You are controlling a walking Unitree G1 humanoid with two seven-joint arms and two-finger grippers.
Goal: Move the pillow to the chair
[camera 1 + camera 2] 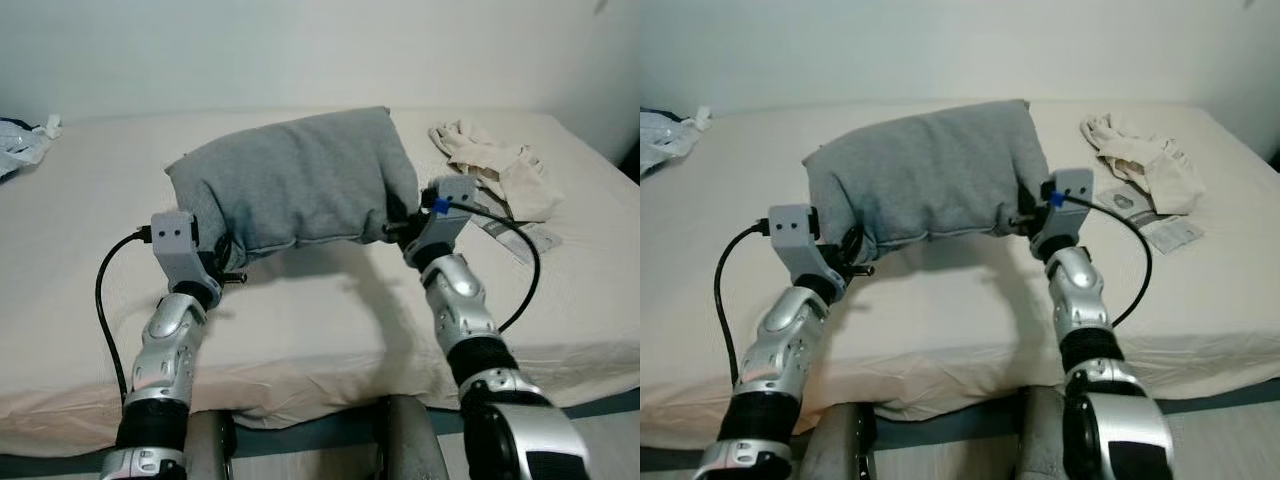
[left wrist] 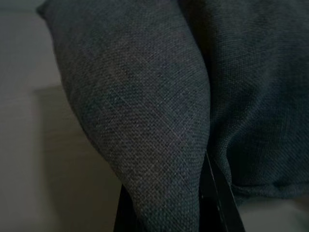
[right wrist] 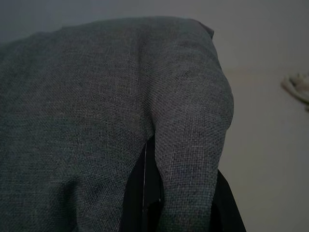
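Observation:
A grey fabric pillow (image 1: pixel 295 180) hangs just above the beige bed (image 1: pixel 320 310), held from both ends. My left gripper (image 1: pixel 222 252) is shut on the pillow's near-left corner; a fold of grey cloth (image 2: pixel 159 145) is pinched between its black fingers (image 2: pixel 219 198). At the pillow's right end my right gripper (image 1: pixel 400 222) is shut on another fold (image 3: pixel 193 159), with its dark fingers (image 3: pixel 145 193) either side of the cloth. The fingertips of both grippers are buried in the fabric.
A crumpled cream cloth (image 1: pixel 495 160) and a flat plastic packet (image 1: pixel 525 238) lie on the bed at the right. Light blue fabric (image 1: pixel 22 142) sits at the bed's far left. A white wall runs behind the bed. The mattress edge is near my body.

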